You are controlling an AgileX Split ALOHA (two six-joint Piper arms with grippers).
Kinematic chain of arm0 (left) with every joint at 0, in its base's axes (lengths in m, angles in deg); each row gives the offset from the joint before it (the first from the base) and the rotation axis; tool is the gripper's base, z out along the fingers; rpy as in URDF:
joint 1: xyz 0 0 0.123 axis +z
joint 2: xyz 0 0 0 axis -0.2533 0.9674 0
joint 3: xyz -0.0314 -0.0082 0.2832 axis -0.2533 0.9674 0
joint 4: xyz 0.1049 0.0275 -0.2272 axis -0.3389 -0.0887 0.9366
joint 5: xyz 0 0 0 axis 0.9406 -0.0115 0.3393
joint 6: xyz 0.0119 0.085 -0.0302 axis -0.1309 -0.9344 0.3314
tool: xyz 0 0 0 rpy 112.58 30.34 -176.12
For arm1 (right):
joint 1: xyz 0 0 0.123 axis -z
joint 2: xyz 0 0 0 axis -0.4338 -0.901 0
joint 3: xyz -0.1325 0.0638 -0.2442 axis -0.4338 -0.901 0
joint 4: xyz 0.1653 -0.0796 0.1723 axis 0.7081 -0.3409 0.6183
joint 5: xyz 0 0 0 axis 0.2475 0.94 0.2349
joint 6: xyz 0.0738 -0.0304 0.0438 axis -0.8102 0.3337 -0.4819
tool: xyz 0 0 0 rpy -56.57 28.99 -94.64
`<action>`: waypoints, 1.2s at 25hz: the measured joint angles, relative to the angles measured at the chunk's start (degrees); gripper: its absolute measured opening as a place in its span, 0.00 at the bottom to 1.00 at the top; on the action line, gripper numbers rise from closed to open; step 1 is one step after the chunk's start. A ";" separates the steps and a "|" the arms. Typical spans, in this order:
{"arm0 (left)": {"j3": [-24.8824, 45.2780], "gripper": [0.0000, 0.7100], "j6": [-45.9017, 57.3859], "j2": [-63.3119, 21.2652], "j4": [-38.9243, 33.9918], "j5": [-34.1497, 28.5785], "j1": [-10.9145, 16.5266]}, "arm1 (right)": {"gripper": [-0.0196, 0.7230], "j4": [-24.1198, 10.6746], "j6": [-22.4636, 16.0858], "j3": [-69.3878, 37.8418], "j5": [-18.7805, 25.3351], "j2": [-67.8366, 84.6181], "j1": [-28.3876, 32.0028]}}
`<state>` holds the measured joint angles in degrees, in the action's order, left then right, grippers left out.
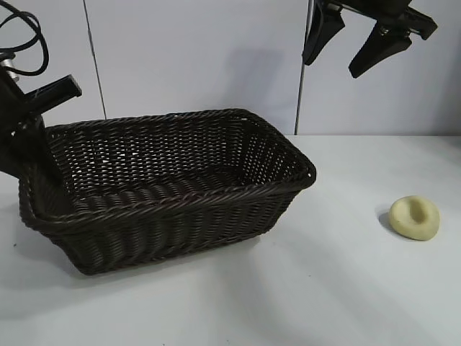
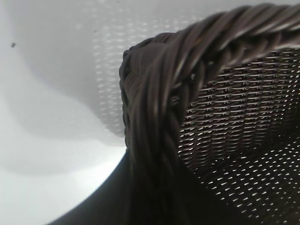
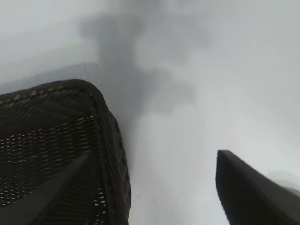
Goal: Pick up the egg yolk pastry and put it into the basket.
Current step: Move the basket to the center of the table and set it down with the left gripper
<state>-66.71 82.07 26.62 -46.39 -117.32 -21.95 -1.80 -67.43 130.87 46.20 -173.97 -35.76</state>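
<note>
Basket (image 1: pixel 169 187) nearest the lens, left of centre, with nothing inside

Left gripper (image 1: pixel 36 155) sat at the basket's left rim, jaws nearly pressed together, clamped on the rim as far as could be judged; right gripper (image 1: pixel 360 40) hung high with fingers spread, holding nothing; egg yolk pastry (image 1: pixel 414 218) lay on the table (image 1: pixel 346 288), well right of the basket: pickup and placement both remained

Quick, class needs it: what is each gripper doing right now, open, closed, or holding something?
Left gripper: at the basket's left rim, apparently closed on it.
Right gripper: open, empty, high above the table; the pastry lies untouched.
</note>
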 joint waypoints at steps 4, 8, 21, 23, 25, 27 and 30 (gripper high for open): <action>-6.00 0.14 -3.36 2.79 0.00 -3.78 0.00 | 0.72 0.00 -0.01 0.00 0.00 0.00 0.00; -10.95 0.14 -6.30 6.10 -0.12 -6.21 -0.68 | 0.72 0.00 -0.01 0.00 0.00 0.00 0.00; -19.46 0.14 -12.10 18.52 -0.41 -8.26 -4.49 | 0.72 0.10 -0.06 0.00 0.00 0.00 0.00; -19.54 0.14 -12.24 18.81 -0.35 -7.93 -4.49 | 0.72 0.10 -0.06 0.00 0.00 0.00 0.00; -19.68 0.14 -12.24 18.81 -0.31 -7.27 -4.49 | 0.72 0.10 -0.06 0.00 0.00 0.00 0.00; -19.80 0.14 -12.24 18.89 -0.31 -6.74 -4.49 | 0.72 0.10 -0.06 0.00 0.00 0.00 0.00; -19.85 0.26 -12.24 18.89 -0.68 -6.59 -4.49 | 0.72 0.10 -0.06 0.00 0.00 0.00 0.00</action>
<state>-86.57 69.83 45.51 -47.08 -123.91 -26.44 -1.70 -67.49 130.87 46.20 -173.97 -35.76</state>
